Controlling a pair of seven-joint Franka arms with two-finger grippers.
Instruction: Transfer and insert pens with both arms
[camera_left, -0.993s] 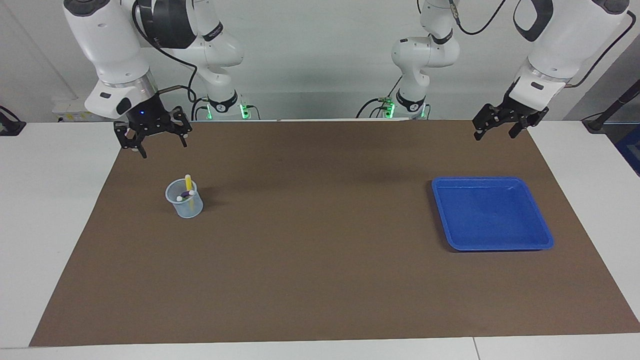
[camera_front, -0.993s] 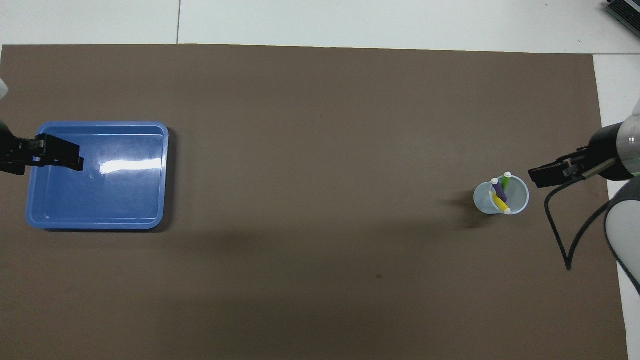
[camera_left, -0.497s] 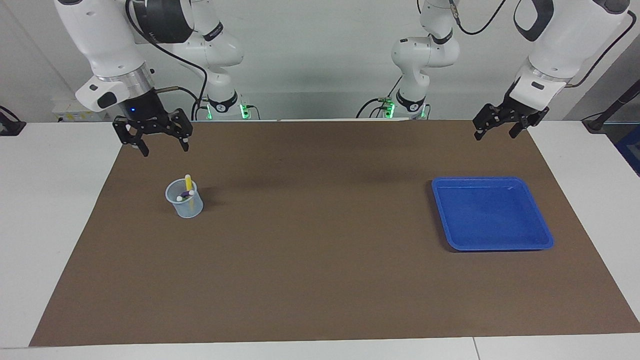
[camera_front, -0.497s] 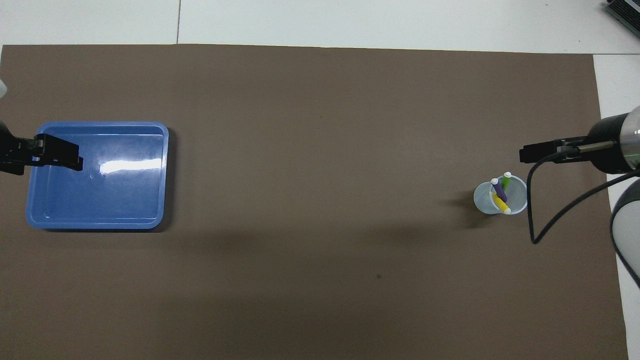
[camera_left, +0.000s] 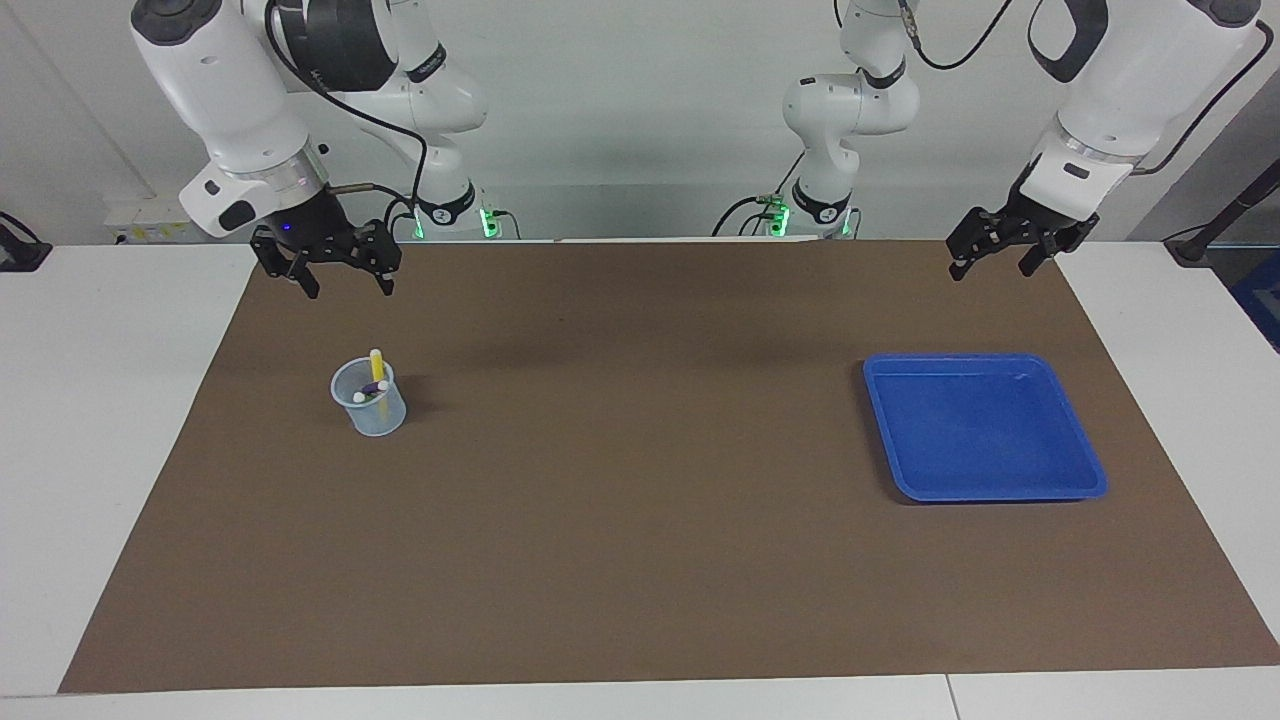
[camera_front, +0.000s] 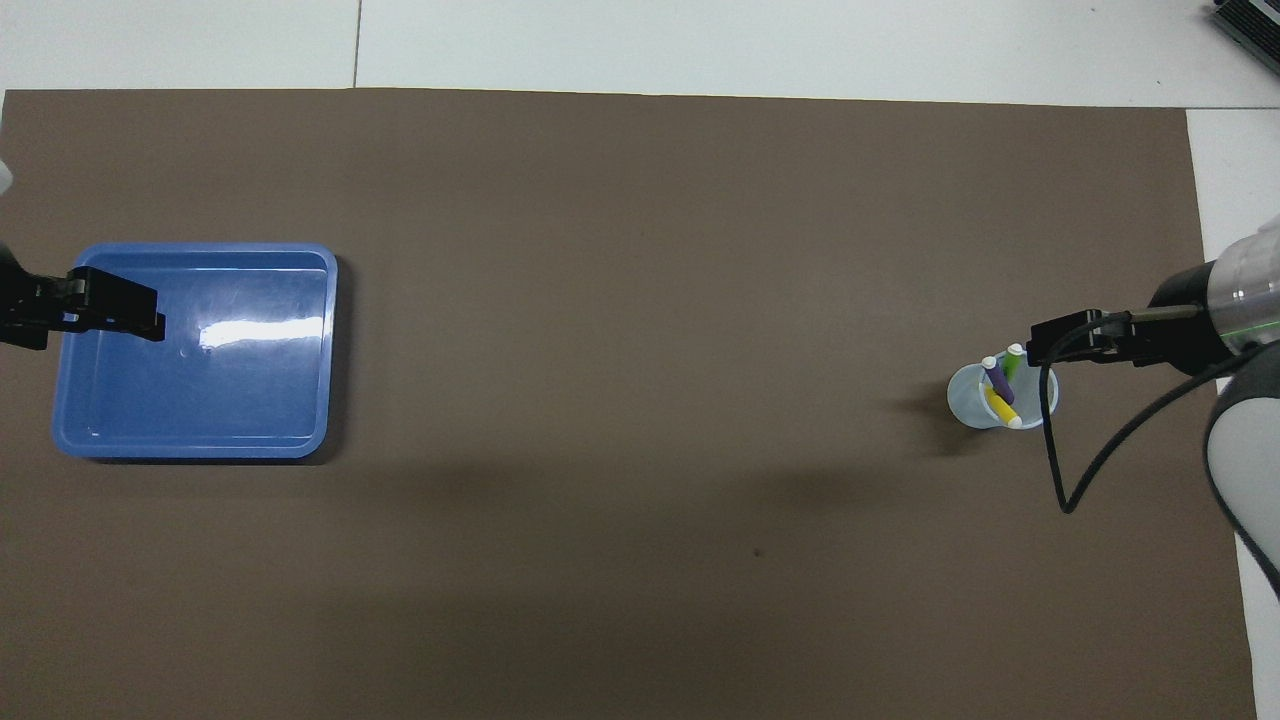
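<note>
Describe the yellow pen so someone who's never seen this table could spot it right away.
Start at the brown mat and find the clear cup toward the right arm's end, away from the blue tray. Three pens stand in it. The yellow pen pokes highest above the rim in the facing view; the others are purple and green.

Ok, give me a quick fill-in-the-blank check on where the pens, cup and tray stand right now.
1. All three pens stand in the clear ____, toward the right arm's end of the table.
2. The pen that sticks up highest above the cup is ____.
3. The blue tray holds ____ pens.
4. The right gripper and the left gripper are both ____, holding nothing.

Missing words: cup; yellow; no; open
</note>
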